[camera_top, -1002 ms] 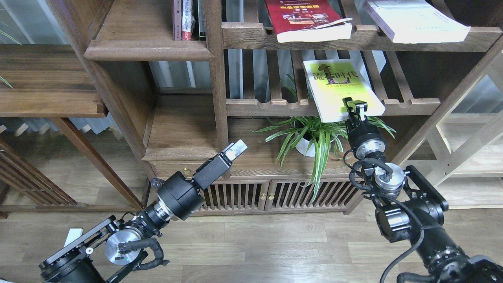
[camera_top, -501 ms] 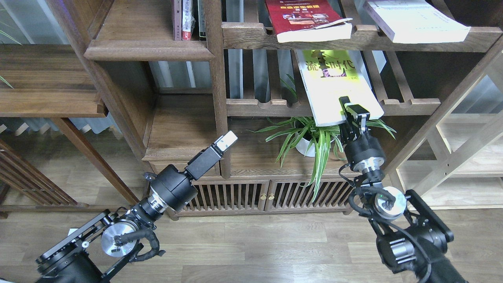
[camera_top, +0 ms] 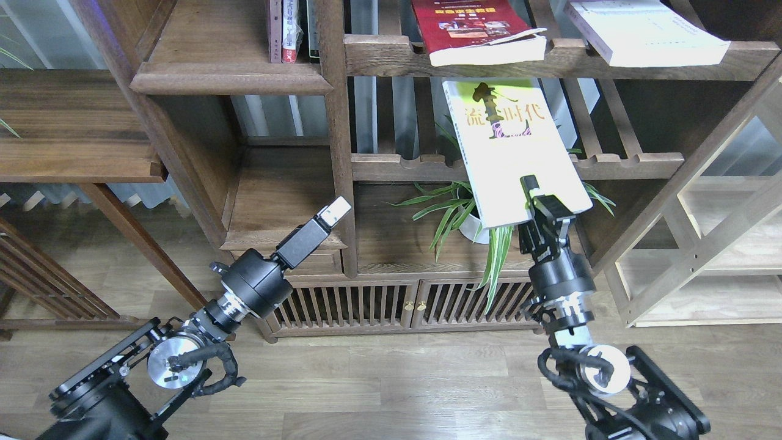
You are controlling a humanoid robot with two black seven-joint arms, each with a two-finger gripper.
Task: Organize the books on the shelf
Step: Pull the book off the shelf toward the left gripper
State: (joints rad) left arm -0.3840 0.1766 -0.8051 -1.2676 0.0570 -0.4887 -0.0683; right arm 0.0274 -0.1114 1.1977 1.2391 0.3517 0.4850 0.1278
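Note:
My right gripper (camera_top: 533,198) is shut on the near edge of the yellow-green book (camera_top: 510,150) and holds it tilted in front of the slatted rack (camera_top: 629,164), clear of the rail. The red book (camera_top: 473,27) and the white book (camera_top: 641,30) lie on the upper slatted rack. The solid dark-brown shelf (camera_top: 226,76) is at the upper left with a few upright books (camera_top: 287,30) at its right end. My left gripper (camera_top: 335,212) is empty in front of the lower left compartment; its fingers look closed together.
A potted spider plant (camera_top: 482,220) stands below the held book. A low cabinet with slatted doors (camera_top: 379,302) is under it. A vertical post (camera_top: 339,134) divides the bookcase. Pale wood shelving (camera_top: 702,256) is at the right.
My right gripper has pulled the yellow-green book off the slatted rack, toward me and slightly left. My left arm has moved to the left.

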